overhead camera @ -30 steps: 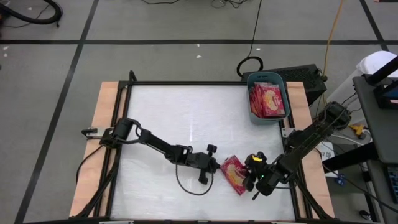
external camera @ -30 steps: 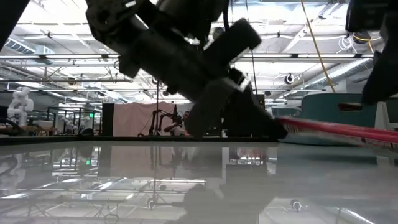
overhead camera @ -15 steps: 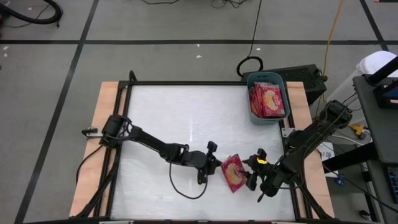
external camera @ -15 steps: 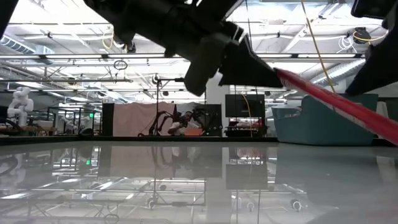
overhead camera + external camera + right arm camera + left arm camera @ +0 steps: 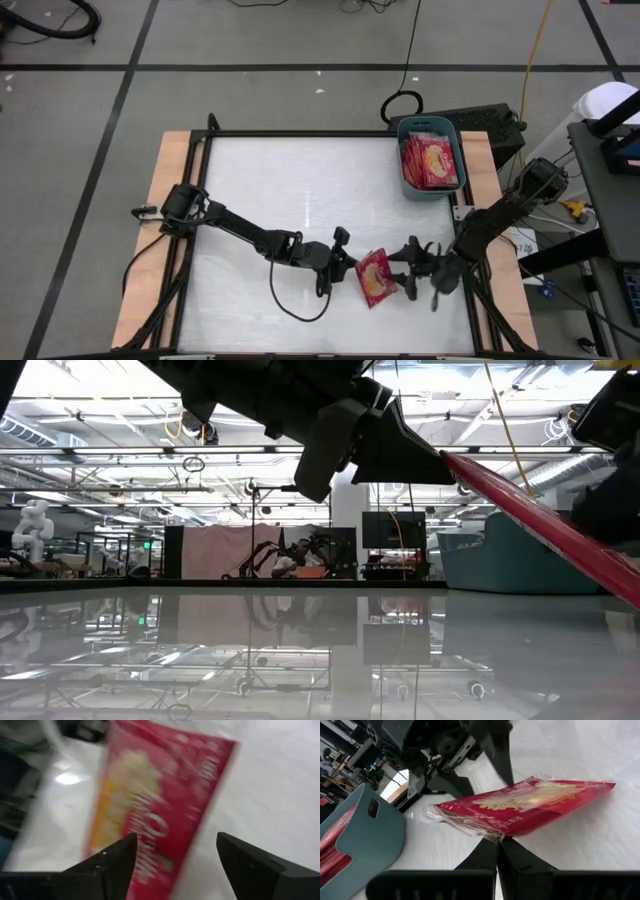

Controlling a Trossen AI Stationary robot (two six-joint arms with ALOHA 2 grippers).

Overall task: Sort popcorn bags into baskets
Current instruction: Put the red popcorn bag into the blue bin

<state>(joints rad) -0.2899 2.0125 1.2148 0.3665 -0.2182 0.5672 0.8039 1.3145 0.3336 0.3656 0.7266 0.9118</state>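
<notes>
Red popcorn bag (image 5: 374, 278) now hangs tilted above the table's near right part, pinched at one edge by your left gripper (image 5: 352, 271). Your right gripper (image 5: 406, 279) is open and closing on its edge, so the handover is not done yet; the teal basket (image 5: 431, 157) waits at the far right.

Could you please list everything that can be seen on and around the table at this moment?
Held popcorn bag: one, red with a yellow picture, near edge of the table, lifted at a tilt.
Popcorn bags in the basket: several, red; exact count unclear.
Basket: one, teal-blue, far right corner of the table.
Table: one, white top with wooden side strips.
Left gripper: shut on the held popcorn bag's edge.
Right gripper: open, just right of that bag.
</notes>
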